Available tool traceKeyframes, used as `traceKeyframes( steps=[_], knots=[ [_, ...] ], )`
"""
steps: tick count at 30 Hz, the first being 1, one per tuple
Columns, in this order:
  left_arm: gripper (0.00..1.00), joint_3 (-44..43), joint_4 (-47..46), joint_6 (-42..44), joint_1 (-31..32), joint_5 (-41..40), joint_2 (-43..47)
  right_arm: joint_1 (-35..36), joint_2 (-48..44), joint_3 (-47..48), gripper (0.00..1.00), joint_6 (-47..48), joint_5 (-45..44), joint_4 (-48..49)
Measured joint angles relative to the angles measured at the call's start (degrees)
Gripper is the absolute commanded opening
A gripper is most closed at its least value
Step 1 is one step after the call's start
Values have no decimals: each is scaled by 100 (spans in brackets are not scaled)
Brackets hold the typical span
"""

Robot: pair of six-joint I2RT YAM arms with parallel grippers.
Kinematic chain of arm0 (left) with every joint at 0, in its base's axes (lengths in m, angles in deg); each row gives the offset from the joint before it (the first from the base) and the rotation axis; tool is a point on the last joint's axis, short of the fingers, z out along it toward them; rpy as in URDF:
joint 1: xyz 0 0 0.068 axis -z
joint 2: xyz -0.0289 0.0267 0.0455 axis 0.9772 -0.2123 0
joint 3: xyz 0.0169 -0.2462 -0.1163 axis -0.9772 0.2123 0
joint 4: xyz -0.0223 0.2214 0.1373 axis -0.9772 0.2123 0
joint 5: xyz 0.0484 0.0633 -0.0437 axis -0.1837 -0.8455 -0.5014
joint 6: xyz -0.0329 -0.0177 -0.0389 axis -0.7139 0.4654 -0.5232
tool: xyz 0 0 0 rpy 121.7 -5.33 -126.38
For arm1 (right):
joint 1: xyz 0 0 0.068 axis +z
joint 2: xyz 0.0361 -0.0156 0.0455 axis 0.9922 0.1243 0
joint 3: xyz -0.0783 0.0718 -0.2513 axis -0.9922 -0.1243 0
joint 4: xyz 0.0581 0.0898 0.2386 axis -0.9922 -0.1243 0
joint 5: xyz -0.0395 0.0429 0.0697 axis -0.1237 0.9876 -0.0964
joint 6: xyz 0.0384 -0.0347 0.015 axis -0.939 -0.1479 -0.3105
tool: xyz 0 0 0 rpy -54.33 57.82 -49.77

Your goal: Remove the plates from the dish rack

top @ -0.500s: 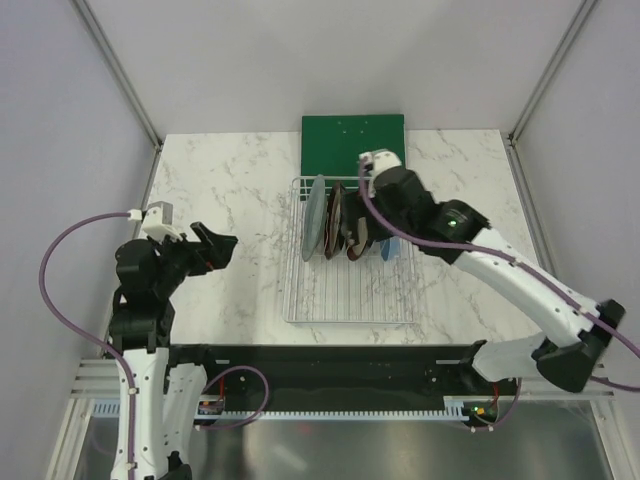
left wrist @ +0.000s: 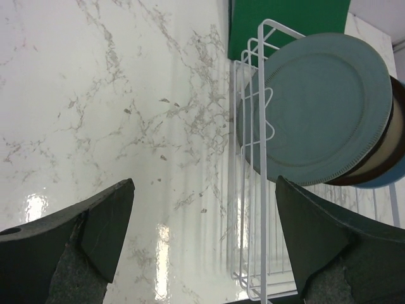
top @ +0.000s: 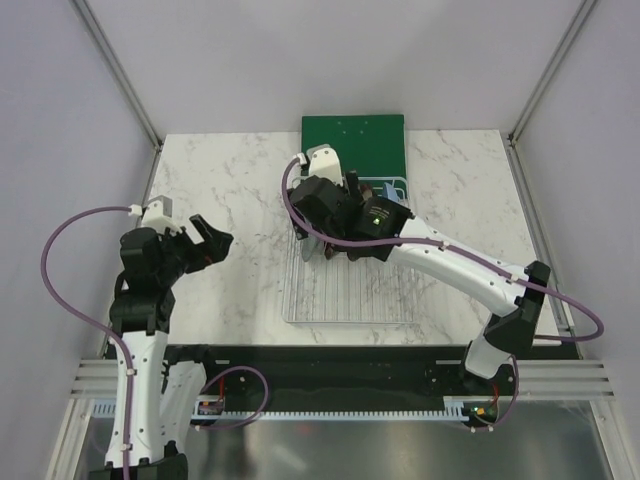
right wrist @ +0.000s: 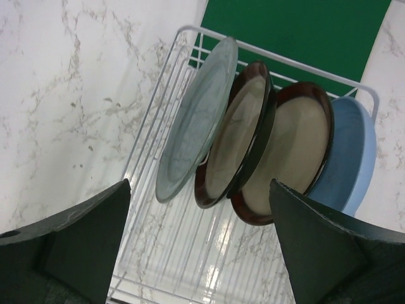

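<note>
The white marble bench [top: 220,170] has grey walls [top: 60,100] around it. The white dish rack [right wrist: 177,253] holds four plates [right wrist: 237,136] standing on edge, right in front of the wide-open right hand [right wrist: 199,187]. The left hand [left wrist: 202,190] is open too, empty, with the rack off to its side.

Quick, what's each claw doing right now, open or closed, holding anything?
Left claw: open, empty.
Right claw: open, empty, over the plates.

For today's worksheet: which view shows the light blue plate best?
Right wrist: the light blue plate shows a broad stretch of rim. Left wrist catches only a sliver; from the top, the right arm covers it.
</note>
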Motion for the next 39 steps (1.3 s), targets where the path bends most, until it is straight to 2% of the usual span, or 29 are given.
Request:
traceKeyframes(
  steps=[1, 3, 9, 11, 18, 23, 25, 31, 36, 39],
  knots=[
    [100, 17, 15, -37, 0, -98, 31, -4, 44, 92, 98, -15, -70, 7],
    [100, 87, 22, -114, 0, -221, 120, -9, 201, 330, 90, -66, -238, 31],
    [100, 286, 44, -179, 0, -302, 247, -9, 879, 656, 89, -264, -396, 131],
    [100, 337, 55, -179, 0, -310, 243, -9, 1040, 656, 86, -380, -428, 118],
    [100, 411, 55, -179, 0, -411, 260, -50, 1110, 487, 85, -833, -649, 160],
    [100, 411, 52, -184, 0, -420, 234, -170, 1110, 79, 81, -1126, -673, 142],
    [100, 420, 46, -195, 0, -417, 208, -225, 1110, -26, 78, -1189, -671, 140],
    [100, 516, 39, -260, 0, -411, 131, -378, 1113, -122, 77, -1211, -595, 337],
    [100, 568, 24, -289, 0, -404, 127, -450, 1115, -232, 68, -1176, -378, 544],
    [100, 601, 0, -293, 0, -404, 125, -483, 1139, -238, 54, -1137, -234, 627]
  ],
)
